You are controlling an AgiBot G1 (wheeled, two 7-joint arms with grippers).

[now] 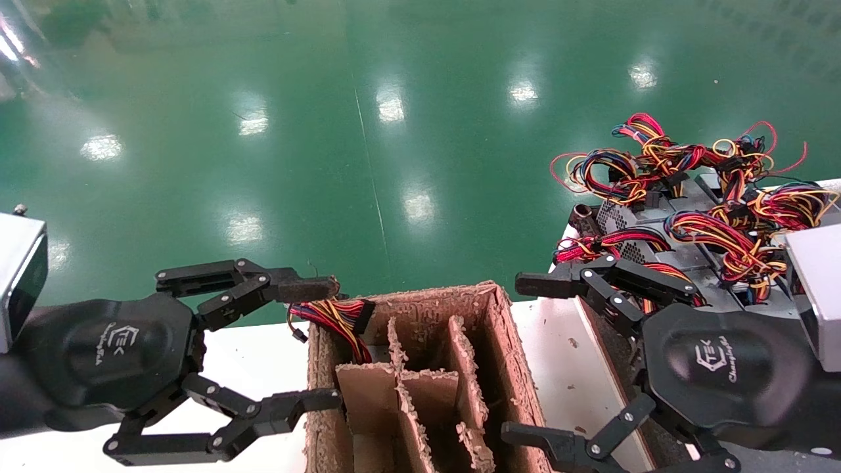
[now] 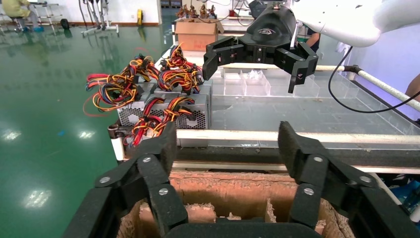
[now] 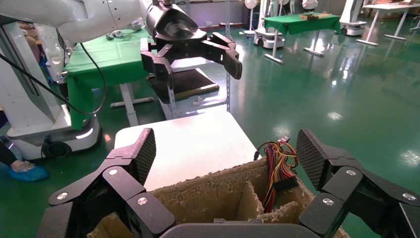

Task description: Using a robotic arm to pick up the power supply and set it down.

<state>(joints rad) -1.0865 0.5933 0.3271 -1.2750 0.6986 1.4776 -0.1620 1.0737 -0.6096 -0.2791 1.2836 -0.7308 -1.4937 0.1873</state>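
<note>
The power supply (image 1: 663,243) lies among a heap of like grey metal boxes at the right of the head view, on a raised surface beside the white tabletop (image 1: 565,368). Which box of the heap is the one meant cannot be told; the point marks the nearest, with its perforated face turned toward the frame's middle. Tangled bundles of red, yellow and black wires (image 1: 690,164) spill over the tops of the boxes, reaching into the upper right of the frame. In the left wrist view the same heap (image 2: 163,111) sits at the middle left, honeycomb vents facing the camera.

Just below the heap in the head view, the right gripper (image 1: 532,358) hovers at the lower right, its two linkage fingers spread wide and holding nothing. Its upper finger (image 1: 591,279) lies across the edge of the nearest box in the picture; whether it touches cannot be told.

Between the two grippers, at the bottom centre, stands a worn cardboard box (image 1: 506,341) with ragged dividers making several compartments. In its far left compartment a bundle of coloured wires with a black connector (image 1: 341,318) hangs over the rim.

The left gripper (image 1: 328,341) hovers at the lower left of the head view, fingers also wide apart and empty, its fingertips near the cardboard box's left wall. Beyond everything lies a glossy green floor (image 1: 328,131).
</note>
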